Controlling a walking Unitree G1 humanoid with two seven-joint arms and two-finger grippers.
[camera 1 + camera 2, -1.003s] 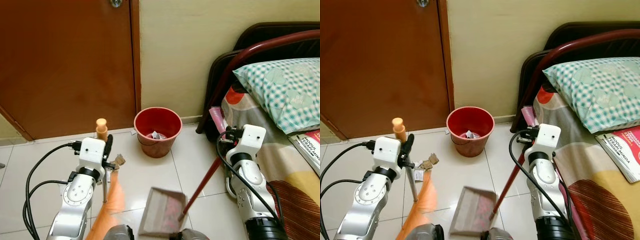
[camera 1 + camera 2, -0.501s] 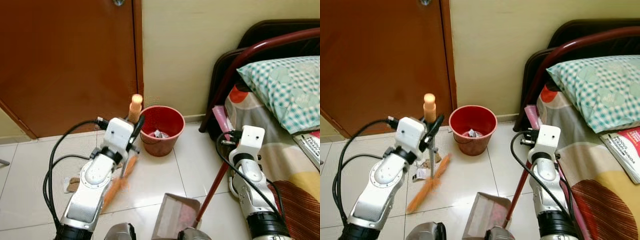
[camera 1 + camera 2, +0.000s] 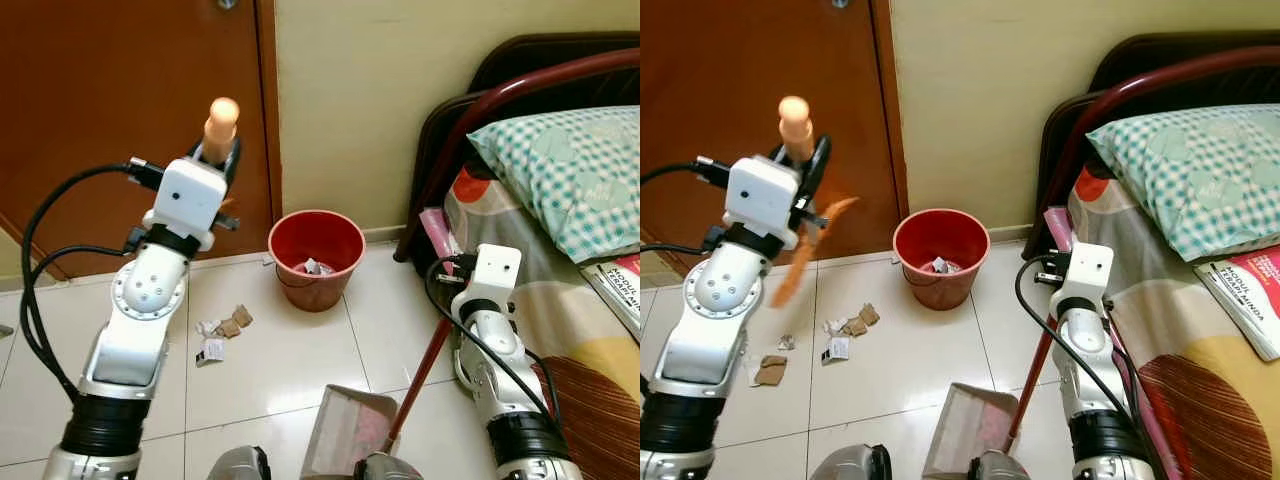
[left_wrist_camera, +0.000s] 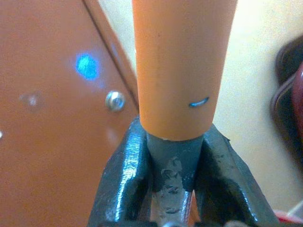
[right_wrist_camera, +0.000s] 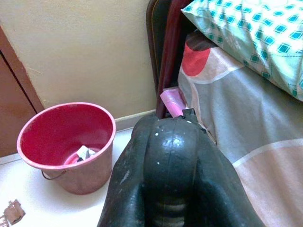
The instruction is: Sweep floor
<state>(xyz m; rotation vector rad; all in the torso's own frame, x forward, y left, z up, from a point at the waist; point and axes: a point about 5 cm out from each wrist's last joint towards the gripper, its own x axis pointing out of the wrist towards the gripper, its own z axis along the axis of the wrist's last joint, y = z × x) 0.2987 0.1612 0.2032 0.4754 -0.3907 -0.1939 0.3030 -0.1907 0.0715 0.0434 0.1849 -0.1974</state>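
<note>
My left gripper (image 3: pixel 229 152) is raised high in front of the door, shut on the broom's grey shaft (image 4: pixel 173 165) just below its orange grip (image 3: pixel 221 118). The orange bristles (image 3: pixel 808 252) hang blurred in the air beside my left arm, off the floor. Paper and cardboard scraps (image 3: pixel 223 326) lie on the white tiles left of the red bucket (image 3: pixel 316 258). My right gripper (image 3: pixel 451 283) is shut on the top of the dustpan's long red handle (image 3: pixel 421 368). The grey dustpan (image 3: pixel 350 442) rests on the floor near my feet.
A brown door (image 3: pixel 110 110) and a cream wall stand ahead. The bed (image 3: pixel 570 330), with its dark red rail (image 3: pixel 470 130), a checked pillow (image 3: pixel 570 160) and a book (image 3: pixel 620 285), runs close along my right arm. More scraps (image 3: pixel 770 368) lie farther left.
My left arm has lifted the broom from the floor to high in front of the door, and the bristles have left the tiles. The scraps now lie uncovered. The right arm has hardly moved.
</note>
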